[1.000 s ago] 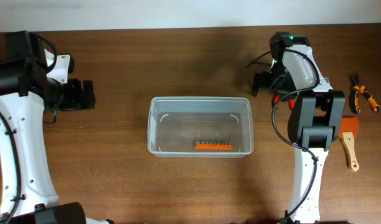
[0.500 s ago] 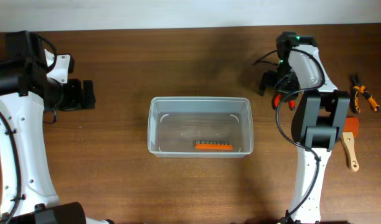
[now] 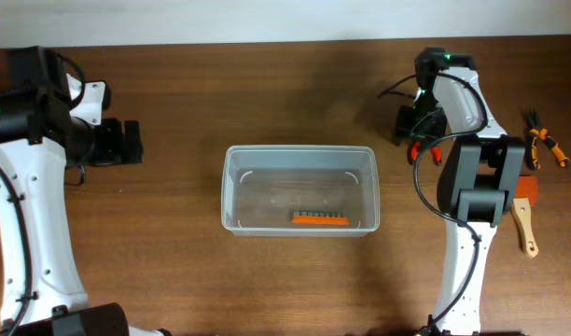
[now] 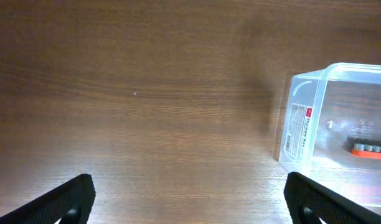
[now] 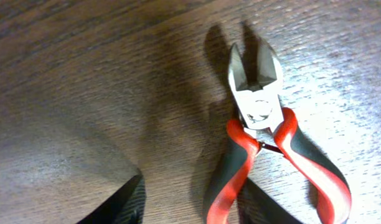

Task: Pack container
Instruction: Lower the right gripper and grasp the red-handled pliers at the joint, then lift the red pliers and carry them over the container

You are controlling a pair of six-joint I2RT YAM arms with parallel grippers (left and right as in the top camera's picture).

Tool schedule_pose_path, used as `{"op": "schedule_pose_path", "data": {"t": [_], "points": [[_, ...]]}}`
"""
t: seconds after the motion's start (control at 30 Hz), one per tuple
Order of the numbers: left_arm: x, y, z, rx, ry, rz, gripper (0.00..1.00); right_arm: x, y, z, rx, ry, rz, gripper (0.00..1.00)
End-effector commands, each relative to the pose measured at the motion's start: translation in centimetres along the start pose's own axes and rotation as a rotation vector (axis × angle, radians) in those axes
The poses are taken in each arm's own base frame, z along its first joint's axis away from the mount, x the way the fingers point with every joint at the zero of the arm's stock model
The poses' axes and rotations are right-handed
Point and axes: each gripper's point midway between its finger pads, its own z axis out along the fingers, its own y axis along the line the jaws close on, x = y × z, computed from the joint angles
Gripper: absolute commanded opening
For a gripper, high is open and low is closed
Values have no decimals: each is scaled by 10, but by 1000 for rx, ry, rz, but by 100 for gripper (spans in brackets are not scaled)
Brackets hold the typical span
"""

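The clear plastic container point(image 3: 299, 149) stands mid-table with an orange strip of bits point(image 3: 319, 218) lying inside; the left wrist view catches its corner point(image 4: 315, 124). Red-and-black cutting pliers point(image 5: 256, 106) lie on the wood at the right point(image 3: 424, 149). My right gripper point(image 3: 409, 126) is low over them. Its jaws point(image 5: 190, 200) are part-closed and straddle the left handle. One finger point(image 5: 119, 202) stands clear of that handle, with wood showing between. The other finger point(image 5: 271, 208) sits right beside the handle. My left gripper point(image 3: 132, 142) hovers wide open over bare wood point(image 4: 190, 199), left of the container.
Orange-and-black pliers point(image 3: 544, 140) lie at the far right edge. A wooden-handled tool with an orange head lies beside the right arm's base. A white wall runs along the table's back edge.
My right gripper has shifted slightly right onto the red pliers and its jaws have narrowed around the left handle. The left arm and the container have not moved.
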Motion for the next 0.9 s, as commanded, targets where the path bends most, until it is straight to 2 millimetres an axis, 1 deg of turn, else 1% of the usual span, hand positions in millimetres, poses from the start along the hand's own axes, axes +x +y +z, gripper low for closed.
{"op": "schedule_pose_path", "data": {"t": [0.0, 0.13, 0.3, 0.4, 0.5, 0.6, 0.67, 0.8, 0.87], "points": [[-3, -3, -1, 11, -10, -9, 99, 2, -1, 9, 0, 23, -1, 42], [-3, -3, -1, 11, -10, -9, 99, 2, -1, 9, -2, 24, -1, 32], [-3, -3, -1, 11, -10, -9, 99, 3, 0, 9, -10, 29, -1, 30], [-3, -3, -1, 11, -10, -9, 99, 4, 0, 9, -10, 30, -1, 24], [-3, -3, -1, 11, -10, -9, 99, 4, 0, 9, -9, 34, -1, 22], [-3, -3, -1, 11, -10, -9, 99, 6, 0, 9, -7, 39, -1, 18], [-3, -3, -1, 11, -10, -9, 99, 8, -1, 9, -5, 47, -5, 13], [-3, -3, -1, 11, -10, -9, 99, 10, -2, 9, -2, 55, -8, 8], [-3, -3, -1, 11, -10, -9, 99, 10, -2, 9, 0, 58, -8, 7]]}}
